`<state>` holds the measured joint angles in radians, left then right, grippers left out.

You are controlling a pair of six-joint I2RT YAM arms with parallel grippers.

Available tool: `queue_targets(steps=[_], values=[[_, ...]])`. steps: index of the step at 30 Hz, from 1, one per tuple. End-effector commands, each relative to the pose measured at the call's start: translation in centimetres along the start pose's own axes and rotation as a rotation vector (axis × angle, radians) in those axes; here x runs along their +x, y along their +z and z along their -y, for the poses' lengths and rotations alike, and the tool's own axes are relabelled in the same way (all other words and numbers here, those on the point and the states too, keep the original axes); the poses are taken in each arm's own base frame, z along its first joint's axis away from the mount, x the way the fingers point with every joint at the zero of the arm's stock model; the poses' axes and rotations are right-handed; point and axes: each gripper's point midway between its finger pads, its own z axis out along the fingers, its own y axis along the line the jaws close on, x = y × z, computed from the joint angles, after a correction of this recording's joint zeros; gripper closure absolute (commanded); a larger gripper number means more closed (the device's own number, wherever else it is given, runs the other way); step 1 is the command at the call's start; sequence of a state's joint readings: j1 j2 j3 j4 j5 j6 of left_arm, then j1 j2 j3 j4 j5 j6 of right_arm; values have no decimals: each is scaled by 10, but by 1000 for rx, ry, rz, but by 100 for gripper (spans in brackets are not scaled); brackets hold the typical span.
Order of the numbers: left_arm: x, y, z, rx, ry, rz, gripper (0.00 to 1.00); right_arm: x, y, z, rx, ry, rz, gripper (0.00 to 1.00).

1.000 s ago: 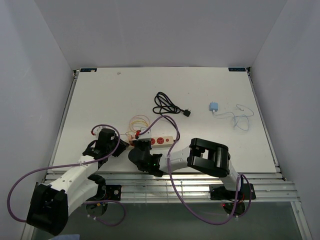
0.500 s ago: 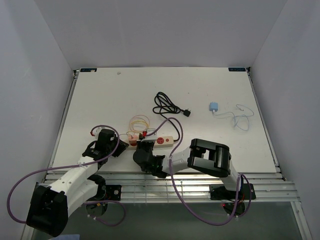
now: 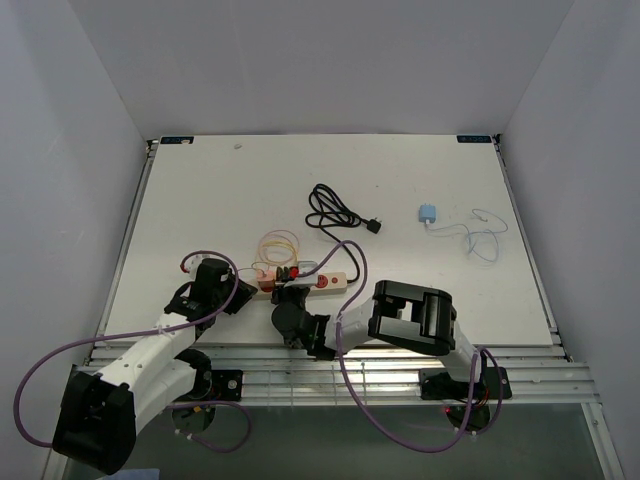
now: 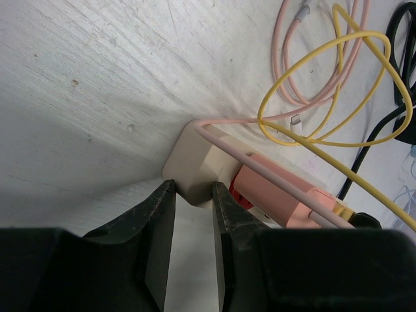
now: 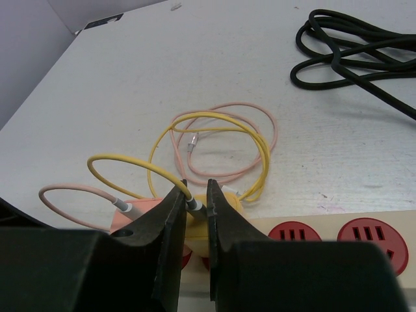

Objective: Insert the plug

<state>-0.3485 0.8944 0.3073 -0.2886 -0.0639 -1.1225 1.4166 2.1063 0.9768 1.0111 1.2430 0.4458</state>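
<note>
Low in the centre of the top view lies the power strip (image 3: 330,281); the left gripper (image 4: 193,195) pinches its beige end, jaws narrow, while the right gripper (image 5: 195,195), nearly closed, grips the yellow plug (image 5: 196,224) at the strip, beside a pink plug (image 4: 279,195)

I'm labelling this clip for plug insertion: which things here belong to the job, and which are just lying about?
In the job: power strip, held at its end by the left gripper; yellow plug, pinched by the right gripper.
Lying about: pink charger, sitting on the strip; coiled black cable; blue charger.
</note>
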Motion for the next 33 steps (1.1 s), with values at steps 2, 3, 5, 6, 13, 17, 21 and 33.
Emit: queue_targets(steps=[2, 3, 5, 6, 13, 17, 21, 33], values=[[10, 4, -34, -109, 14, -18, 63, 222, -129, 71, -306, -506, -647, 92], [11, 4, -35, -111, 13, -17, 63, 220, -129, 70, -308, -492, -644, 92], [10, 3, -36, -111, 10, -14, 63, 219, -133, 80, -294, -457, -655, 92], [10, 3, -36, -109, 9, -13, 63, 217, -133, 82, -290, -445, -649, 92], [8, 2, -32, -105, 11, -5, 63, 221, -139, 99, -272, -408, -657, 92], [9, 4, -34, -113, 8, -9, 64, 225, -141, 81, -333, -441, -647, 92], [9, 3, -36, -120, 3, -7, 64, 234, -147, 66, -385, -446, -661, 92], [9, 4, -37, -126, -1, -6, 64, 231, -146, 99, -292, -369, -695, 92]])
